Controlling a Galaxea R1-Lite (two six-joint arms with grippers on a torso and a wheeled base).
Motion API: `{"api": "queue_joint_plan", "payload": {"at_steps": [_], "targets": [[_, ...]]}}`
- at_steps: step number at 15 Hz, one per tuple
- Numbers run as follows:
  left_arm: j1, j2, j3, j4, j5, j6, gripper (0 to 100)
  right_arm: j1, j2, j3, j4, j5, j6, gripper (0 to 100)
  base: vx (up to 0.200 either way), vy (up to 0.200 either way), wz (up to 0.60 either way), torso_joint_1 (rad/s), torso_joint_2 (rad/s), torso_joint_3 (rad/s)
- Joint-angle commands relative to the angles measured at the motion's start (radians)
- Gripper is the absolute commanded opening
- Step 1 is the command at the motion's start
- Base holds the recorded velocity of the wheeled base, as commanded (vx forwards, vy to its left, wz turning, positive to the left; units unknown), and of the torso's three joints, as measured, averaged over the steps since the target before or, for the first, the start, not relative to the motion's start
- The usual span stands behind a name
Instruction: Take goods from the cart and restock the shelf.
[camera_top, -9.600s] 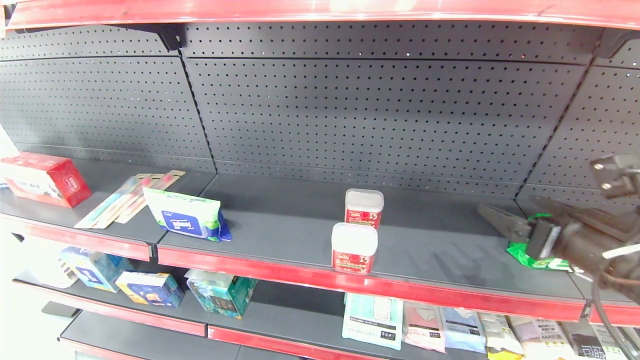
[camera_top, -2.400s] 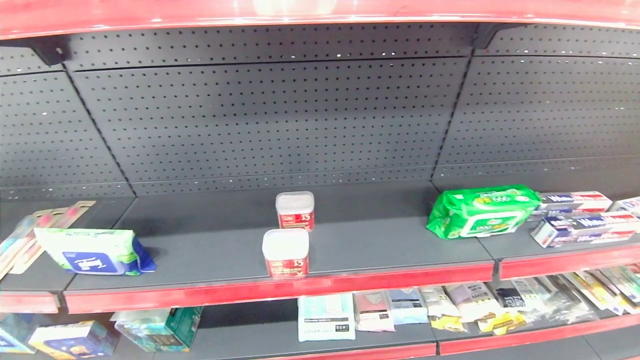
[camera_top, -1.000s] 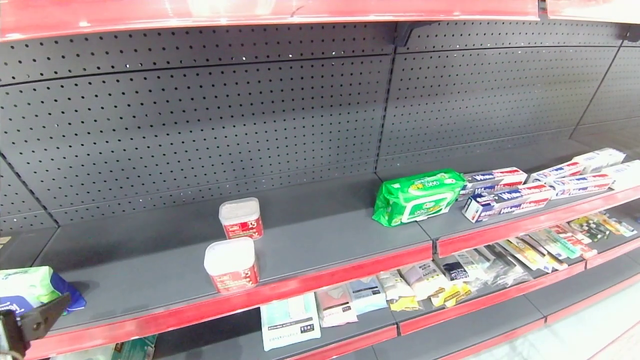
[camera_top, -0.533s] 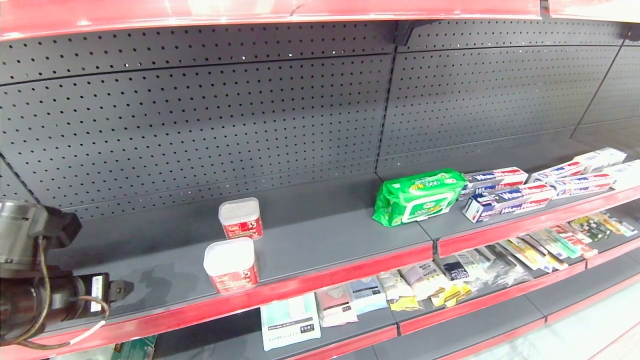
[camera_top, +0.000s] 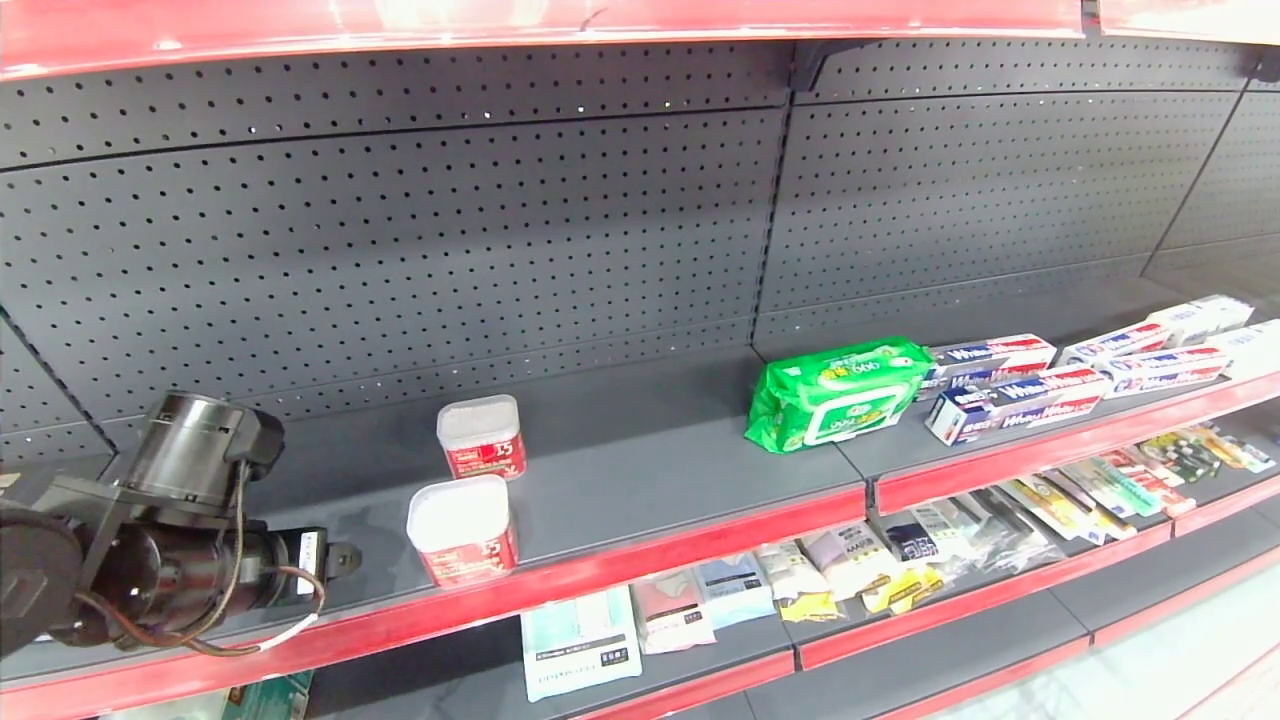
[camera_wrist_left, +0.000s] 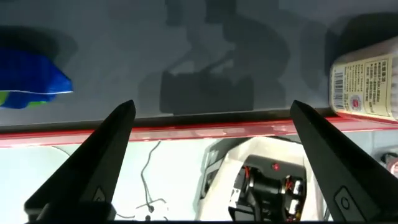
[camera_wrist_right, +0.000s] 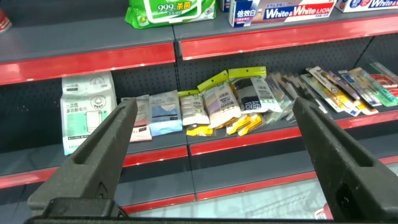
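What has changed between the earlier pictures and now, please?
The head camera turned right, shifting the whole scene. The green wipes pack, earlier at the right gripper, now lies free on the shelf. In the last second the left gripper, open and empty, came in from the left toward the front jar. That jar, the rear jar and the toothpaste boxes kept their places.
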Motion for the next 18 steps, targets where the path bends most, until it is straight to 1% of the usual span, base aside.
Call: {"api": "queue_joint_plan", "payload": {"at_steps": [1,3,6,12,14,18], "targets": [[-0.014,0.052,0.000,-0.015,0.002,-0.020,100,0.000,0.000,0.000,0.000,0.000,0.000,100,0.000,0.000,0.00,0.000,0.00,0.000],[-0.017,0.072,0.000,-0.046,0.004,-0.031,100,0.000,0.002,0.000,0.000,0.000,0.000,100,0.000,0.000,0.00,0.000,0.00,0.000],[-0.015,0.101,-0.020,-0.084,0.005,-0.032,100,0.000,0.002,0.000,0.000,0.000,0.000,100,0.000,0.000,0.00,0.000,0.00,0.000],[-0.019,0.144,-0.072,-0.086,0.005,-0.036,100,0.000,0.002,0.000,0.000,0.000,0.000,100,0.000,0.000,0.00,0.000,0.00,0.000],[-0.022,0.164,-0.078,-0.135,0.005,-0.034,100,0.000,0.000,0.000,0.000,0.000,0.000,100,0.000,0.000,0.00,0.000,0.00,0.000],[-0.032,0.176,-0.089,-0.141,0.007,-0.034,100,0.000,0.000,0.000,0.000,0.000,0.000,100,0.000,0.000,0.00,0.000,0.00,0.000]]}}
